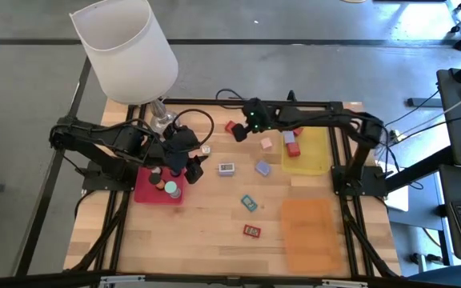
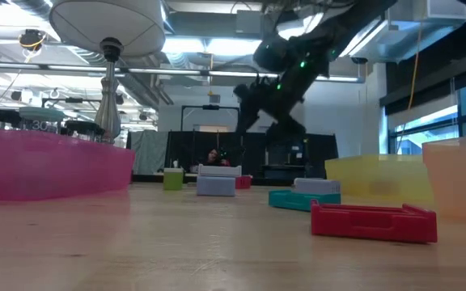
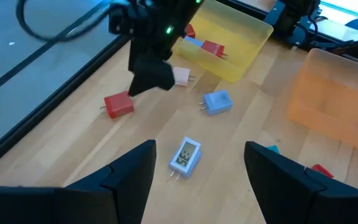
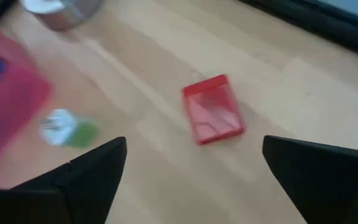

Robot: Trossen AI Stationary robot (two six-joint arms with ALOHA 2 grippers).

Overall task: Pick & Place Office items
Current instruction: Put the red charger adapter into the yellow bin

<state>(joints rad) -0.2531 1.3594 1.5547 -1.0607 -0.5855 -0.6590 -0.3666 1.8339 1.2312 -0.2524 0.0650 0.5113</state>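
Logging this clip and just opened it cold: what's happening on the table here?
Two arms are sorting small office items into trays. The right gripper, open and empty, hovers over the small red block near the table's far edge. The left gripper, open and empty, sits at the pink tray, which holds round pieces. The yellow tray holds a few blocks; several items lie loose on the wood.

Desk (image 1: 214, 240): light wood planks, smooth, low-sheen finish with visible grain. Bins — red (image 1: 144, 192), yellow (image 1: 314, 156), orange (image 1: 310, 232) — translucent plastic, smooth; the small red block (image 4: 213, 109) also looks plastic, slightly glossy. Lamp base (image 1: 161, 118): polished metal; shade (image 1: 126, 48) — matt white.
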